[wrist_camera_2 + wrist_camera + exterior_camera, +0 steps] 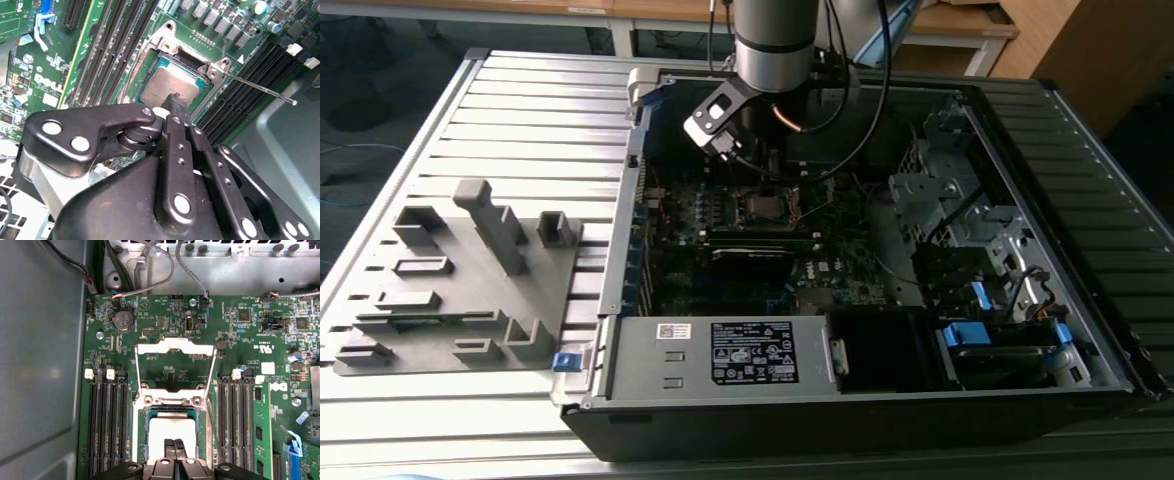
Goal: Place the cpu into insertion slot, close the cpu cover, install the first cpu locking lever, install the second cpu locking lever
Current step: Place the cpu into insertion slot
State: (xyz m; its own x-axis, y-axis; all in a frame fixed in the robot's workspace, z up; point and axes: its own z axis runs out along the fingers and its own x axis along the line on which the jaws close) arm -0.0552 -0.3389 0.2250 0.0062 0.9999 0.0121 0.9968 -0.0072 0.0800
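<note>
The cpu (172,429), a silver-grey square, lies flat in the insertion slot (146,440) on the green motherboard, also seen in the second wrist view (167,84). My gripper (174,444) is shut, its two black fingertips pressed together and resting over the cpu's near part (175,102). The cpu cover (175,346) is a silver frame standing open, swung back from its hinge so the board shows through its opening. A thin wire locking lever (257,88) sticks out unlatched beside the socket. In the exterior view the gripper (767,182) hangs just above the socket (761,207).
Black memory slots (107,425) flank the socket on both sides. Loose cables (150,270) hang along the case wall. A power supply box (747,352) with a white label, drive bays (967,225) and a grey fixture tray (454,280) lie around.
</note>
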